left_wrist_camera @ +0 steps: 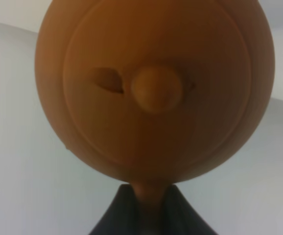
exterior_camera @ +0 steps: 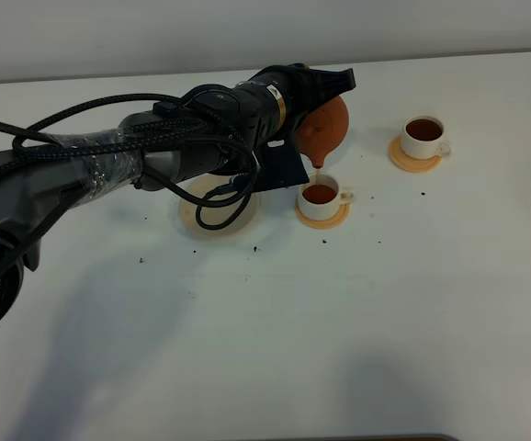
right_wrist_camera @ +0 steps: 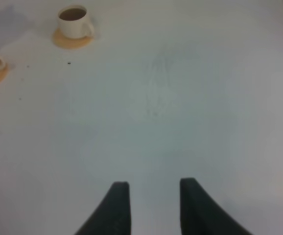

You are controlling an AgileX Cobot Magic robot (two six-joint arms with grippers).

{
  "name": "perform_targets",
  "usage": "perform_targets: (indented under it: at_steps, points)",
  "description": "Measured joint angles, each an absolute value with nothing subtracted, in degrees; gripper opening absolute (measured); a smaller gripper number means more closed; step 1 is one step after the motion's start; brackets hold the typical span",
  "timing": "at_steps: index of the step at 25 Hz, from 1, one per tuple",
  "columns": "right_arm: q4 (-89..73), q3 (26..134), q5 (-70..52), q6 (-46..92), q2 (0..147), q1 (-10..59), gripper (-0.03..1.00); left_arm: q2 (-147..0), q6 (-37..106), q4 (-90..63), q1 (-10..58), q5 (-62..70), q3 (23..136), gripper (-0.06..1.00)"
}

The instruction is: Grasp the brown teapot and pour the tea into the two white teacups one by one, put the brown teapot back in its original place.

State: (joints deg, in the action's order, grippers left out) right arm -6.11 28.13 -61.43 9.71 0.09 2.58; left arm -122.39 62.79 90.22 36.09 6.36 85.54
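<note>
1. The brown teapot point(exterior_camera: 327, 129), its handle pinched by the left fingers point(left_wrist_camera: 113, 219), is tilted above the bench point(exterior_camera: 385, 303), pouring into the near teacup point(exterior_camera: 320, 194) at 6 o'clock.
2. The spout should be held centred over that cup, then levelled before overflow.
3. The right fingers point(right_wrist_camera: 116, 205) are spread, idle.

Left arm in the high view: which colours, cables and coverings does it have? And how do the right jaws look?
The left arm is dark grey to black, with a brass-coloured ring near the wrist. Black cables hang along it in loose loops, and clear plastic wrap covers its middle part. No markings are readable. The right jaws are two dark, tapered blades.
</note>
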Motion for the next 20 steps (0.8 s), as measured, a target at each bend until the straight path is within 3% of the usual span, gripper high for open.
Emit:
perform_targets:
  at_steps: [20]
  points:
    - [-6.11, 28.13, -61.43, 9.71, 0.09, 2.58, 0.24, -122.39, 62.76, 91.45, 36.09, 4.59, 85.54, 0.11]
